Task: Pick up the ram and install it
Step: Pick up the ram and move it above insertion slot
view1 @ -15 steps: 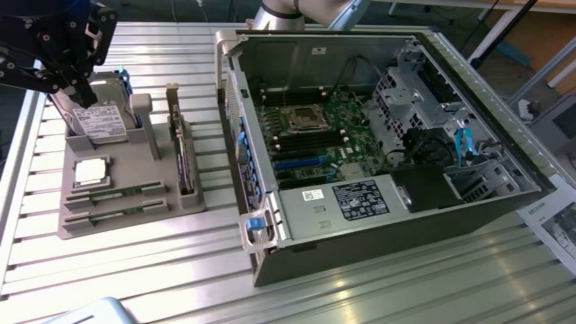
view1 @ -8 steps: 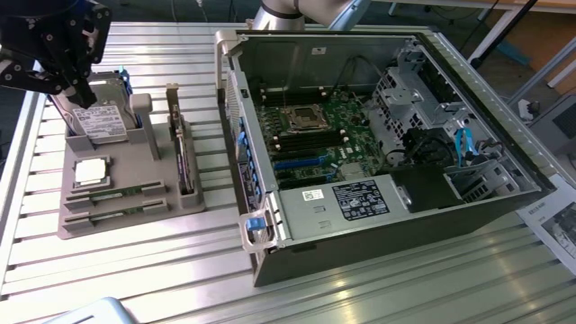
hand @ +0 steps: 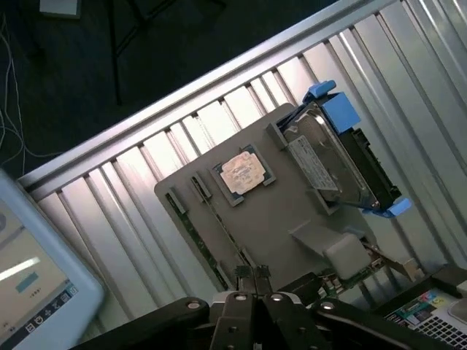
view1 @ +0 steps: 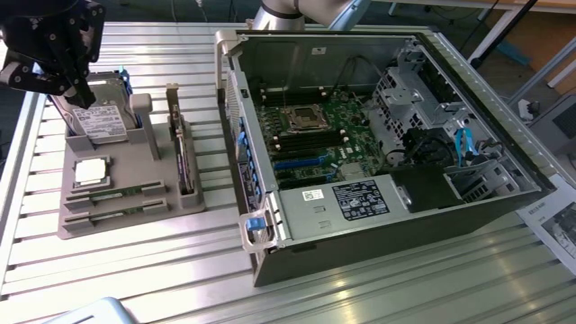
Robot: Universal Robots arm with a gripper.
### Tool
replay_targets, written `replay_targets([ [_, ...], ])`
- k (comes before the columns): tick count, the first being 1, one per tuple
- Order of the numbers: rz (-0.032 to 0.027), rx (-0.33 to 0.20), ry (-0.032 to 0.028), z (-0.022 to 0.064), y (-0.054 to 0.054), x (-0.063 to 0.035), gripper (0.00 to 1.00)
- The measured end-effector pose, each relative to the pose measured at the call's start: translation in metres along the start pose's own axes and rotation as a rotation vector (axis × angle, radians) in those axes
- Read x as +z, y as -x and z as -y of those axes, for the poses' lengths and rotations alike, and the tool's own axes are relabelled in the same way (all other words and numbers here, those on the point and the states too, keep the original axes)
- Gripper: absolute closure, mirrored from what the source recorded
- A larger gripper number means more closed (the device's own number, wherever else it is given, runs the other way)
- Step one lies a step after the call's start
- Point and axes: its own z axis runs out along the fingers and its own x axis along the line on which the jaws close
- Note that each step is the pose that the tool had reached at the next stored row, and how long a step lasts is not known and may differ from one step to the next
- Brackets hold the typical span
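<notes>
**Exterior view**
- Gripper [view1: 79, 94]: dark, at the exterior view's upper left, hanging over the hard drive [view1: 99, 121]. Fingers clenched together, nothing between them.
- Holder [view1: 135, 169]: grey moulded tray on the slatted table [view1: 360, 297], just beside the computer case [view1: 504, 182].
- Ram sticks [view1: 114, 196]: two alike, green, standing on edge side by side in their own recesses at the holder's near end, next to the processor [view1: 92, 172]. Well apart from the gripper, neither one lifted.
- Expansion card [view1: 183, 158]: standing on edge along the holder's side nearest the case.
- Case interior: side panel off, motherboard [view1: 351, 108] exposed. Memory slots [view1: 311, 140] dark and apparently unfilled, though too small to be sure.

**Wrist view**
- Gripper [hand: 252, 275]: fingers pressed shut, empty, poised above the holder [hand: 292, 211].
- Ram sticks [hand: 211, 233]: seated in their recesses, running lengthwise toward the fingertips, apart from them.
- Processor [hand: 244, 173] and hard drive [hand: 328, 168] with blue brackets: both in place.
- Lit screen [hand: 29, 284]: off to one side of the table.

**Progress, as judged**
- Pick-up not yet made.
- No stick grasped, none carried, none fitted in the case.
- Whole task left: grasp, transfer, seating.
</notes>
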Motion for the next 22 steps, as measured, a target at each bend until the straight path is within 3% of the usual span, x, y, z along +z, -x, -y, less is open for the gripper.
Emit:
replay_targets([
  [7, -0.0046, -0.109, 0.0026, 0.0000, 0.0000, 0.0000, 0.90],
  [10, -0.0080, -0.187, 0.0046, 0.0000, 0.0000, 0.0000, 0.90],
  [17, -0.0133, -0.312, 0.0077, 0.0000, 0.0000, 0.0000, 0.90],
  [20, -0.0173, -0.408, 0.0101, 0.0000, 0.0000, 0.0000, 0.90],
  [22, -0.0188, -0.442, 0.0109, 0.0000, 0.0000, 0.0000, 0.90],
])
